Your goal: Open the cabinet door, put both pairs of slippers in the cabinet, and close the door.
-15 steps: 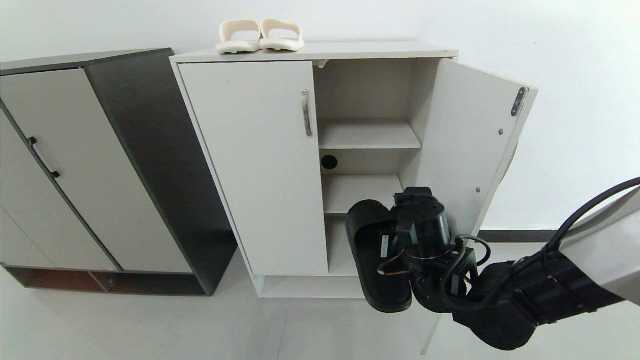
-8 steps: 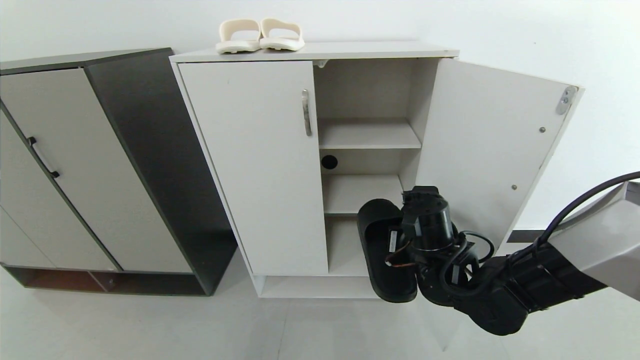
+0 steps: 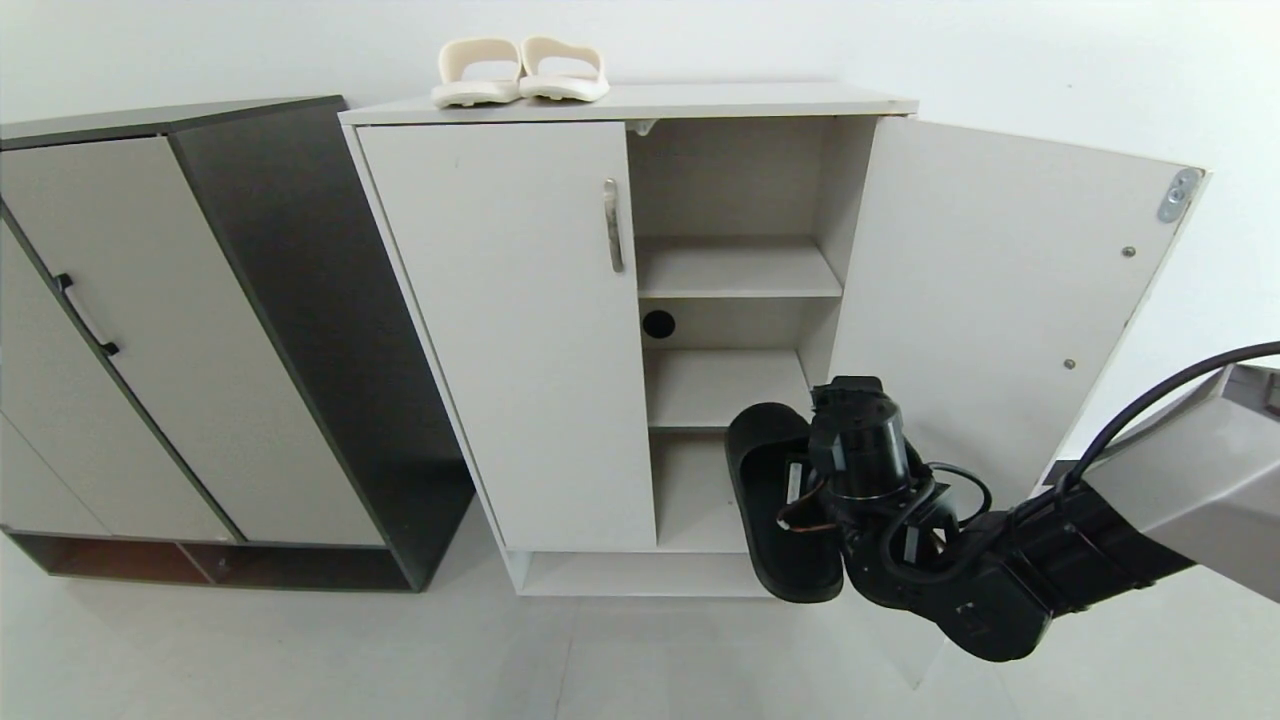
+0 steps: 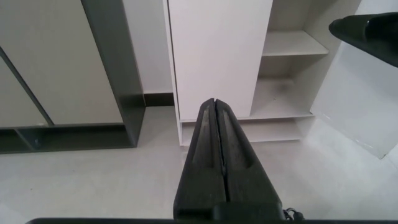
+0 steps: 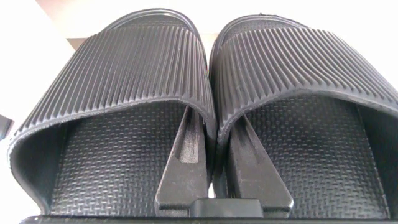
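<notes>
My right gripper [image 3: 800, 495] is shut on the pair of black slippers [image 3: 780, 500], holding them on edge in front of the lower open compartment of the white cabinet [image 3: 640, 105]. In the right wrist view its fingers [image 5: 186, 162] pinch the inner straps of the black slippers [image 5: 143, 81]. The right cabinet door [image 3: 1010, 290] stands swung wide open; the left door [image 3: 510, 330] is closed. A cream pair of slippers [image 3: 522, 70] lies on the cabinet top. My left gripper [image 4: 215, 109] is shut and empty, low over the floor before the cabinet [image 4: 217, 56].
A grey and dark cabinet [image 3: 180, 330] stands to the left of the white one, its doors closed. Three shelves [image 3: 735, 270] show inside the open half. Light floor [image 3: 300, 650] lies in front.
The right cabinet door has swung much wider open. My right gripper with the black slippers has shifted slightly to the right, toward the open door.
</notes>
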